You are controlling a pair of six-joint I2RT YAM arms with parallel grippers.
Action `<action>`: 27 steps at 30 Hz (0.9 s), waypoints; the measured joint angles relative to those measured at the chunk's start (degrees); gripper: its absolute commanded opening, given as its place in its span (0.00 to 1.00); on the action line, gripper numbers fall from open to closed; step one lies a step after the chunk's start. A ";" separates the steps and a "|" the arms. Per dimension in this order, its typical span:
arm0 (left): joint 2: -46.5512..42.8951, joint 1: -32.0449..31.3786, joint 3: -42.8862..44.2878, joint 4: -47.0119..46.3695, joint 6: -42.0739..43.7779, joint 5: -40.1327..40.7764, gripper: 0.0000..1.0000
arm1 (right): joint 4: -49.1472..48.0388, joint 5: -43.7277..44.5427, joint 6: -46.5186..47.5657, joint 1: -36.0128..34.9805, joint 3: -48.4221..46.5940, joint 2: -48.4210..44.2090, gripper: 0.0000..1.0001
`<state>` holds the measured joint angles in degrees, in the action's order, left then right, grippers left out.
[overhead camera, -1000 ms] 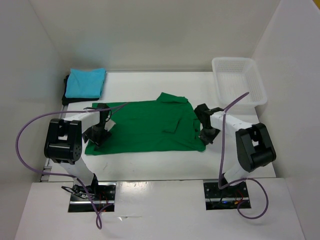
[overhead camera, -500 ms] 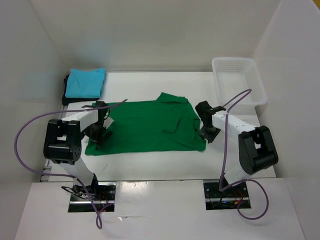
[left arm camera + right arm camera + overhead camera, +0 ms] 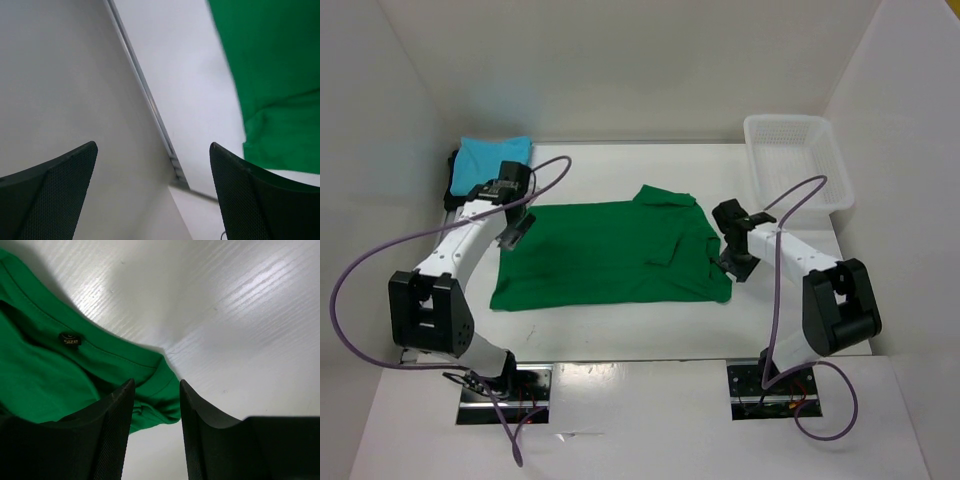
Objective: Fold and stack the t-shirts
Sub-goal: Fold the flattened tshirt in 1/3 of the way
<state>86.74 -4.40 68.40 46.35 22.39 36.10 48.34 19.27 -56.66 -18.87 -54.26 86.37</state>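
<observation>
White tabletop (image 3: 620,325) bears the green t-shirt (image 3: 610,255), surely limp and light, likely best pinched at its edges; left gripper (image 3: 513,228) gapes empty; right gripper (image 3: 157,382) hangs part-open over the collar.

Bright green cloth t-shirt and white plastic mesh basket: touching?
Apart. Top view: the bright green cloth t-shirt lies mid-table, the white plastic mesh basket sits at the far right corner, with bare white tabletop between them.

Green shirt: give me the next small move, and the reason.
Probably swing the left gripper right, across the green shirt toward its collar end. That gripper is wide open and empty at the far left corner, the shirt lies flat, and the right gripper, jaws apart, holds nothing at the collar.
</observation>
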 measured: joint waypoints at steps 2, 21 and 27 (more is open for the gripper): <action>-0.24 -4.52 5.05 -0.15 0.48 -2.54 0.99 | -1.18 -0.26 0.26 0.00 0.48 -0.59 0.47; 28.81 -47.74 17.51 -18.69 6.08 -24.50 0.99 | -8.13 -6.99 2.62 7.67 2.47 0.74 0.47; 30.05 -47.82 17.68 -25.83 5.99 -23.06 0.99 | -8.48 -8.28 3.15 7.67 4.11 0.76 0.47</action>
<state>116.79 -52.23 86.08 20.51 28.38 13.04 39.86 10.98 -53.52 -11.20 -50.15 87.13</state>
